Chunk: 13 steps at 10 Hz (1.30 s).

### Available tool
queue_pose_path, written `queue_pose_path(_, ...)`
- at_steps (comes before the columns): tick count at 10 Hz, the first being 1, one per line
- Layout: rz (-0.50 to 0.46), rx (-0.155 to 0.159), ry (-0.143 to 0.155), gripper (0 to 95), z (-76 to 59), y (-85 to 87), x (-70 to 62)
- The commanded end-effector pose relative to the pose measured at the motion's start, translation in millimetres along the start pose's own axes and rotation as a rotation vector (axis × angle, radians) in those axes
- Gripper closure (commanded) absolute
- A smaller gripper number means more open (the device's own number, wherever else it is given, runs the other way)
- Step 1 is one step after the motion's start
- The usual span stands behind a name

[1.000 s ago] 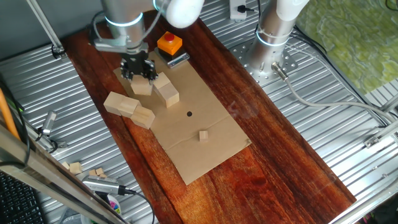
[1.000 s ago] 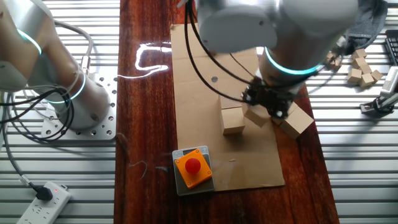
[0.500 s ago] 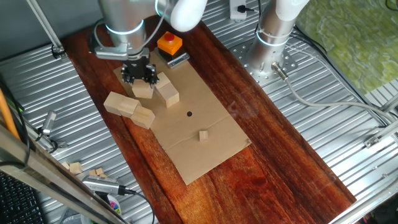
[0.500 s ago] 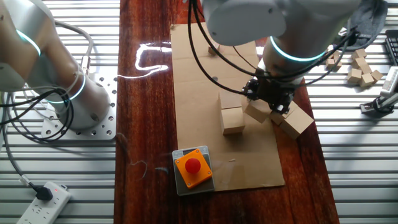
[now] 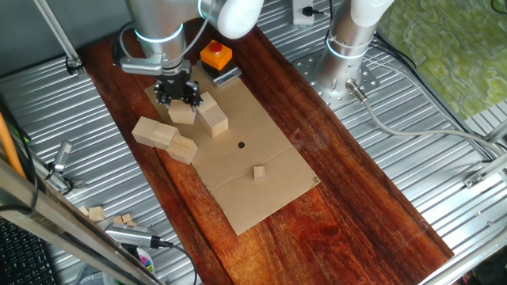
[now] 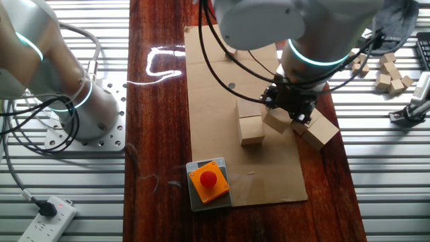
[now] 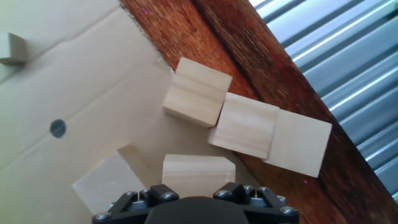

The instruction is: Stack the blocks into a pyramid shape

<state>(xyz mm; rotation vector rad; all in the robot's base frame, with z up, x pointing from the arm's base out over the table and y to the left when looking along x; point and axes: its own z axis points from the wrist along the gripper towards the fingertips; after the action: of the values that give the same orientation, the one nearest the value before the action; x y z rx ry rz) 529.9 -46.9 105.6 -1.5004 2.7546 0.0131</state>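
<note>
One gripper (image 5: pixel 176 93) low over the blocks (image 5: pixel 165 134) on the cardboard sheet (image 5: pixel 253 150).
One block (image 7: pixel 198 175) sits directly under the fingers, which seem closed on it, lifted slightly off the cardboard sheet; another lies on it just beside, and three more touch in a row at its edge.

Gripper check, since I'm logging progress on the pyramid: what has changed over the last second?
The gripper shifted slightly away from the orange button block, with a block moving along under its fingers, then stopped about half a second ago. Nothing was visibly taken hold of or let go. The other blocks and the tiny cube stayed put.
</note>
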Motion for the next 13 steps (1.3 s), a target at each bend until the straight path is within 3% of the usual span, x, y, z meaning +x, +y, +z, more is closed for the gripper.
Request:
queue_pose_path(1, -0.027, -0.09, -0.013, 95.0, -0.7, 0.9, 0.7)
queue_pose_path(3, -0.06, -0.141, 0.013, 95.0, -0.7, 0.9, 0.7)
queue_pose_path(6, -0.055, -0.192, -0.004, 95.0, -0.7, 0.9, 0.7)
queue_pose_path(10, -0.062, -0.225, 0.011, 95.0, -0.7, 0.9, 0.7)
queue_pose_path(13, -0.011, -0.328, -0.006, 95.0, -0.7, 0.9, 0.7)
